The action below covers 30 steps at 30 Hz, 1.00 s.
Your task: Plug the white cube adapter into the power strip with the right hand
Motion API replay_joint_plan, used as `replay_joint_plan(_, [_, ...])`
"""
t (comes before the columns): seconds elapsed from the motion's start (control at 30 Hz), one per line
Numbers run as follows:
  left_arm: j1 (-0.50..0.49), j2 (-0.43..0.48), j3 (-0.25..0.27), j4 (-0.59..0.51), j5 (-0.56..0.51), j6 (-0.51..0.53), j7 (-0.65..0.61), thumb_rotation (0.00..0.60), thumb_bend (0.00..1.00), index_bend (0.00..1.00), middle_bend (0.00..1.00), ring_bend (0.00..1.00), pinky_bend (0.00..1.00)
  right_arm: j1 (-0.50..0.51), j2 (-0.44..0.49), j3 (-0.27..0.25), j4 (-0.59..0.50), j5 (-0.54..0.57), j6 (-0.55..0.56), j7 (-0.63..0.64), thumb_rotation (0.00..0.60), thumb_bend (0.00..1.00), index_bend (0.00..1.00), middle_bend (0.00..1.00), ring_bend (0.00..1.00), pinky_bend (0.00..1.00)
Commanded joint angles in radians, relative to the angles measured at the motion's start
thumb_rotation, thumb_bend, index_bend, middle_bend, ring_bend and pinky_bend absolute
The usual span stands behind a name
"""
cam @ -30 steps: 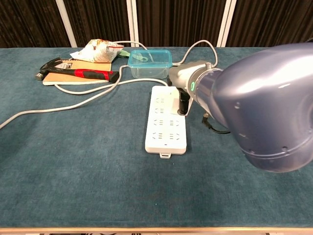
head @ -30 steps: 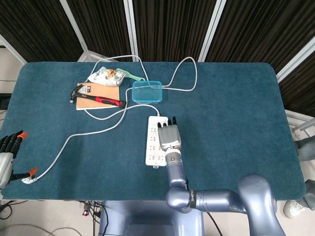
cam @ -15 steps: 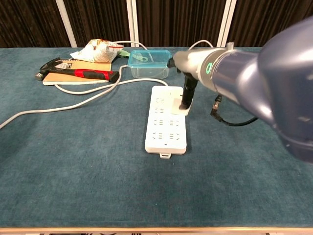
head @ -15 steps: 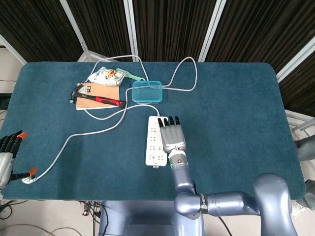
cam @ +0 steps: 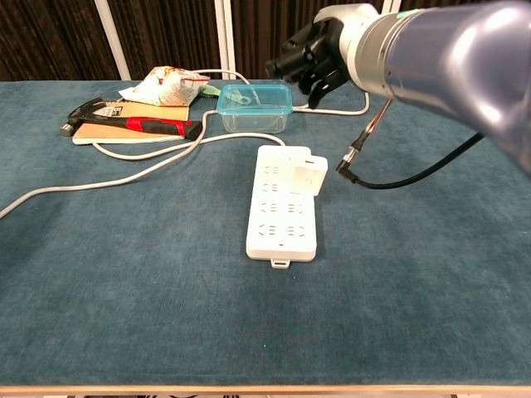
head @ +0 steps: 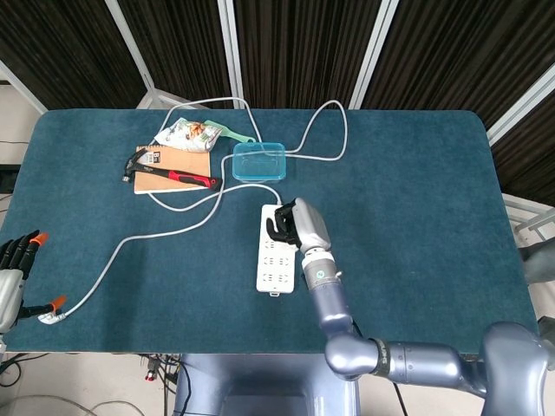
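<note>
The white power strip [cam: 280, 217] lies mid-table with its long side running away from me. The white cube adapter [cam: 305, 173] sits on its far right sockets, slightly tilted. My right hand [cam: 319, 48] hangs well above the strip and holds nothing, its dark fingers loosely bent and apart. From the head view the right hand [head: 295, 224] covers the far end of the power strip [head: 271, 260] and hides the adapter. My left hand [head: 14, 270] hovers well above the table's left front edge, fingers apart and empty.
A teal lidded box [cam: 254, 107] stands just beyond the strip. Further left, a red-handled hammer [cam: 133, 124] lies on a brown board, with a snack bag [cam: 163, 84] behind it. The strip's white cable [head: 147, 232] snakes leftward to a loose end [head: 48, 317].
My right hand let go of the adapter and rose off the strip, moving up and away. The adapter stays on the strip. The left hand has not moved.
</note>
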<state>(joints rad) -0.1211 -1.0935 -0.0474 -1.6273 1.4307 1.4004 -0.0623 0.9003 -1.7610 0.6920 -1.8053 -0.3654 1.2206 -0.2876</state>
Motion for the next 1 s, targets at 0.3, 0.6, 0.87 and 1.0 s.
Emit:
replay_joint_plan(0.3, [-0.001,0.0,0.0,0.001,-0.001,-0.004,-0.002,0.6,0.0,0.0,0.0,0.0,0.0,-0.066,-0.02,0.171,0.02,0.241,-0.225,0.356,0.6,0.59,0.99,0.89,0.81,0.74])
replay_joint_plan(0.6, [-0.002,0.001,0.001,0.001,-0.001,-0.007,-0.004,0.6,0.0,0.0,0.0,0.0,0.0,-0.065,-0.042,0.165,0.069,0.277,-0.211,0.451,0.6,0.59,0.99,0.89,0.81,0.74])
replay_joint_plan(0.87, [-0.002,0.001,0.002,0.0,-0.001,-0.008,-0.002,0.6,0.0,0.0,0.0,0.0,0.0,-0.071,-0.078,0.125,0.108,0.238,-0.187,0.504,0.6,0.59,0.99,0.89,0.81,0.74])
replay_joint_plan(1.0, [-0.002,0.002,0.002,-0.001,0.001,-0.008,-0.004,0.6,0.0,0.0,0.0,0.0,0.0,-0.069,-0.106,0.1,0.138,0.205,-0.187,0.526,0.6,0.59,0.99,0.89,0.81,0.74])
